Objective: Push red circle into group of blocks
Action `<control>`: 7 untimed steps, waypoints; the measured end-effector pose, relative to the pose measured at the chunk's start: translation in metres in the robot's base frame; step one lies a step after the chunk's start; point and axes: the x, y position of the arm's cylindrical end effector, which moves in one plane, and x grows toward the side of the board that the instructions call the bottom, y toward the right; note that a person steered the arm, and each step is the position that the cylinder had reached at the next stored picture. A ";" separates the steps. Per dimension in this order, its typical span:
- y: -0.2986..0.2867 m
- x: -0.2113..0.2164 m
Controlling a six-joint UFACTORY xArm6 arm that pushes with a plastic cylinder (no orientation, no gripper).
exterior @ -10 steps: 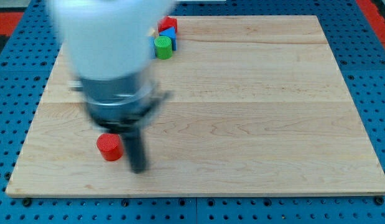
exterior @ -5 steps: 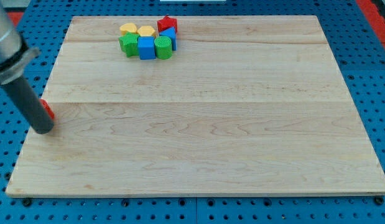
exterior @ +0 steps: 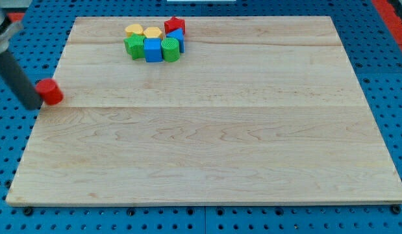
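The red circle (exterior: 50, 91) lies at the board's left edge, about a third of the way down. My tip (exterior: 33, 104) is just to its left, touching or nearly touching it, with the dark rod rising toward the view's top left. The group of blocks sits near the board's top edge: a yellow block (exterior: 133, 30), a second yellow block (exterior: 152, 32), a red star-like block (exterior: 175, 26), a green block (exterior: 133, 46), a blue cube (exterior: 152, 50), a green cylinder (exterior: 169, 49) and another blue block (exterior: 178, 37) behind it.
The wooden board (exterior: 252, 130) lies on a blue pegboard table (exterior: 12, 162). The red circle is far down and left of the group.
My tip swept from the board's lower left out to the left edge, then up. The red circle moved left and then up along the edge.
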 end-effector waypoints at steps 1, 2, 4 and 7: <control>0.029 -0.046; 0.043 -0.029; 0.089 -0.037; 0.089 -0.166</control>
